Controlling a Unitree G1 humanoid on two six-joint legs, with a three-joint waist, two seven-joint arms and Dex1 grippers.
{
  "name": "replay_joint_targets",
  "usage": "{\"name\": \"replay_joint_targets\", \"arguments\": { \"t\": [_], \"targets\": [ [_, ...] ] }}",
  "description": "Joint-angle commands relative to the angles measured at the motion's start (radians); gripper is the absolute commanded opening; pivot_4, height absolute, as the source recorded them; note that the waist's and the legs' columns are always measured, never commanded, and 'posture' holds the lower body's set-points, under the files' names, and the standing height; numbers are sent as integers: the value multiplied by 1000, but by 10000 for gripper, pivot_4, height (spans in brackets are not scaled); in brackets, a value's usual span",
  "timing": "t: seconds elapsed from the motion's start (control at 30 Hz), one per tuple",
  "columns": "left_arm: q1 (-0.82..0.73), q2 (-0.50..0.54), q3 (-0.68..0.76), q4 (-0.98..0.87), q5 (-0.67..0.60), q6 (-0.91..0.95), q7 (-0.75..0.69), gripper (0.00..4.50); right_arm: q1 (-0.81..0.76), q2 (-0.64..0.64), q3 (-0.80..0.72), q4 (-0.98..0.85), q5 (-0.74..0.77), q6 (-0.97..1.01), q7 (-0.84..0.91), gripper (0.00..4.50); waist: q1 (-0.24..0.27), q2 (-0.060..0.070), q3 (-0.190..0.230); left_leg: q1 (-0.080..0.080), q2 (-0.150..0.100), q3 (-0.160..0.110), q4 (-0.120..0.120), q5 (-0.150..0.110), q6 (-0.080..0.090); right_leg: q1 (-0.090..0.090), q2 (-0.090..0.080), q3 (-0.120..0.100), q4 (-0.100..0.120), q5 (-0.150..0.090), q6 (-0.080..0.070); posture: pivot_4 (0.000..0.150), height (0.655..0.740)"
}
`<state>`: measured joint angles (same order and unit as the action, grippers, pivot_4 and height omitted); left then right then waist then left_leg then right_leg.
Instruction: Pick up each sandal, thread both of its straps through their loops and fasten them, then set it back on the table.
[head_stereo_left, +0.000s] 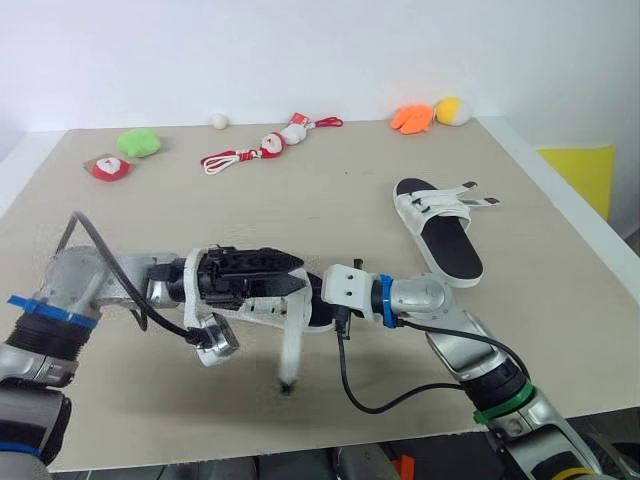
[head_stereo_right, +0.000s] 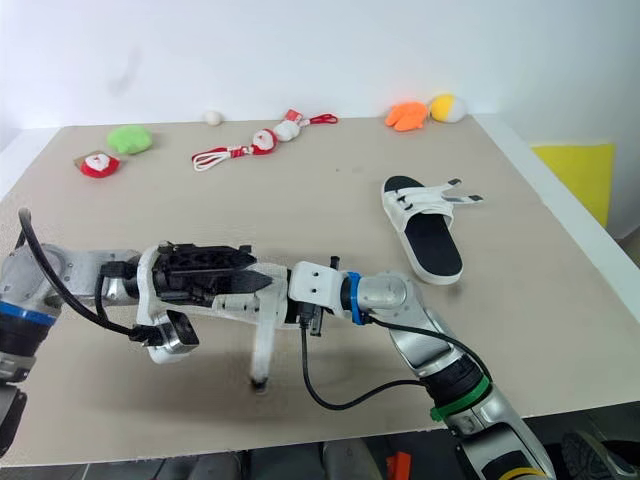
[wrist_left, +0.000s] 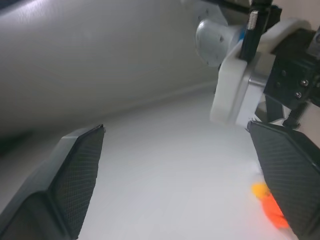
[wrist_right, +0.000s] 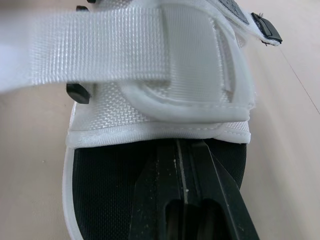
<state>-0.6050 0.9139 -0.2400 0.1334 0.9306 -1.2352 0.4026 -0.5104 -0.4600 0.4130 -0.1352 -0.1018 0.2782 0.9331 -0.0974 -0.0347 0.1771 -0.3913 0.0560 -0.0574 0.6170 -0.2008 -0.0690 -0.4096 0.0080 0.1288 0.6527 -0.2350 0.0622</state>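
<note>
Near sandal (head_stereo_left: 268, 308) resting on table (head_stereo_left: 330, 180) at 6 o'clock, strap (head_stereo_left: 291, 350) hanging loose, unthreaded. Right gripper (wrist_right: 181, 150) pressed together, tips under upper, apparently pinching it. Left gripper (head_stereo_left: 285, 275) spread wide, empty. Far sandal (head_stereo_left: 440, 228) at 2 o'clock, apparently unfastened. Neither finished.

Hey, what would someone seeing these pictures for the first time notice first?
The left gripper and right gripper meet at a white sandal near the front middle of the table, with one loose strap hanging down from it. A second sandal lies toward the right side, its straps sticking out sideways. Small bright plush toys dot the far edge.
</note>
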Motion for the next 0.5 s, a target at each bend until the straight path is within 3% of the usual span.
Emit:
{"name": "replay_joint_targets", "arguments": {
  "t": [0.03, 0.1, 0.17, 0.3, 0.5],
  "targets": [
    [81, 111, -20, -54, -451, 120, -204, 44453, 29, -20, 18, 16, -7, 14, 15, 0, 0, 0, 0, 0, 0, 0, 0, 0, 0, 0, 0, 0, 0, 0, 0, 1500, 7400],
    [181, 173, -92, -148, -865, 317, -407, 44453, 36, -24, 16, 9, -5, 16, 15, 0, 1, 0, 0, 0, 1, 0, 0, 0, 0, 0, 0, 0, 0, -1, -1, 1500, 7400],
    [276, 209, -107, -260, -1137, 451, -539, 44453, 39, -22, 17, 8, -5, 18, 15, 0, 3, 0, 0, 0, 0, 1, 0, 0, -1, 0, -2, 0, 0, -1, -2, 1500, 7400],
    [441, 267, -57, -438, -1526, 735, -776, 44453, 47, -20, 24, 6, -2, 17, 24, 0, 4, 0, 0, 0, 0, 1, 0, 0, -1, 0, -2, -1, 0, -4, -7, 1500, 7400],
    [622, 314, 182, -597, -2175, 1248, -982, 44453, 42, -16, 27, 7, 2, 20, 32, 0, 7, 0, 1, 0, 2, 1, 0, -1, -1, 0, -1, -2, 1, -6, -10, 1500, 7400]
  ]
}}
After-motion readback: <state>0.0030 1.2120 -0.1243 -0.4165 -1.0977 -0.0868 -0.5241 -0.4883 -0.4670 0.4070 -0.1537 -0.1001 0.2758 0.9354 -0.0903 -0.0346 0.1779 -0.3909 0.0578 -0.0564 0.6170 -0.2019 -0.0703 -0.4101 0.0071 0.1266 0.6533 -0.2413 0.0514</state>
